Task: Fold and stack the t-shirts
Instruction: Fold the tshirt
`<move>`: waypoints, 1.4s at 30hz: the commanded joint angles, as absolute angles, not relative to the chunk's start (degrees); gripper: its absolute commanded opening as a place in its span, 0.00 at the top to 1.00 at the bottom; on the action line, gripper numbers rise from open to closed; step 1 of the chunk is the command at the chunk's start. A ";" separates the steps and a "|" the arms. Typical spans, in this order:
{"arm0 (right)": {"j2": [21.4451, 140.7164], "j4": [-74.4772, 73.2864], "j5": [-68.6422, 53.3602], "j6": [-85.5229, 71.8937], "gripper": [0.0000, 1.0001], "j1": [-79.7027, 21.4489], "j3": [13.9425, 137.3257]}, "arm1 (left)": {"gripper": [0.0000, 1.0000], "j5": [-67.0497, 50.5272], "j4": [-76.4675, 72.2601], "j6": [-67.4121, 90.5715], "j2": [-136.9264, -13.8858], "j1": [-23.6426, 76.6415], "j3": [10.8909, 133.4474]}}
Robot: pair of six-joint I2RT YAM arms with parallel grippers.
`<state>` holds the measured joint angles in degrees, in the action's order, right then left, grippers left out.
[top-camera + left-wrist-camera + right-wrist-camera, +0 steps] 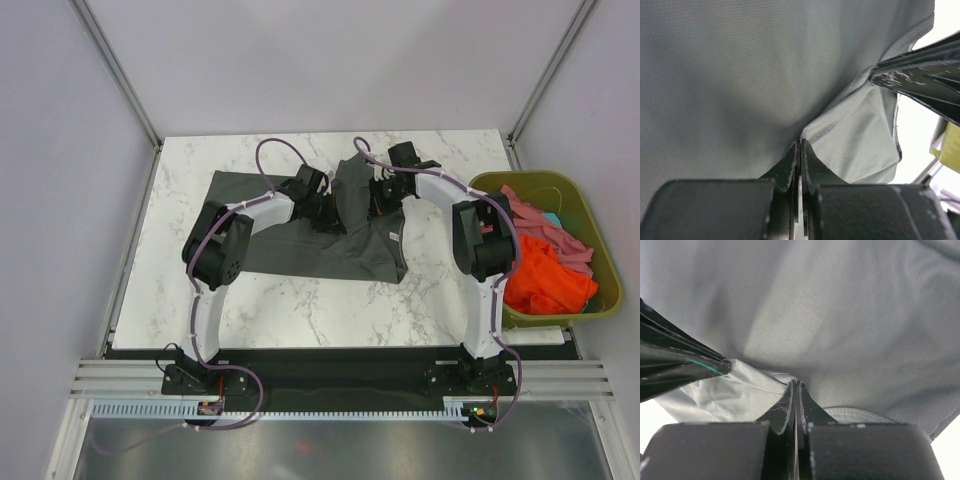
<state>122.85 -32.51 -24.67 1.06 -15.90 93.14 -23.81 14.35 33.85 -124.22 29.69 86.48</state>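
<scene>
Top external | left gripper (320, 203) pinched tight on charcoal t-shirt (290, 250); right gripper (381, 195) pinched on the same cloth, just beside | charcoal t-shirt lies mid-table (300, 310) toward far edge; orange tee (548, 282), pink tee (540, 225) in green bin (530, 178) off right edge

Charcoal t-shirt (300, 255) partly hidden under left arm (255, 212) and right arm (440, 188), cropped in wrist views, binned tees (550, 275) indistinct

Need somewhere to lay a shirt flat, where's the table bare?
Bare table runs along the near edge, in front of the grey t-shirt, and down the left side. The middle is crowded: left gripper and right gripper both pinch that shirt. The bin sits against the right edge.
</scene>
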 commanded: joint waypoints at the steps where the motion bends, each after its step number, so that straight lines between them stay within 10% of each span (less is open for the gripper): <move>1: 118.56 -29.00 -22.51 2.19 1.00 -17.40 93.16 | 0.98 -19.52 12.83 36.82 -119.80 30.67 85.52; 42: 117.33 -24.70 -6.42 9.06 0.97 -22.67 92.46 | 0.96 -1.58 12.92 47.19 -111.80 32.43 76.91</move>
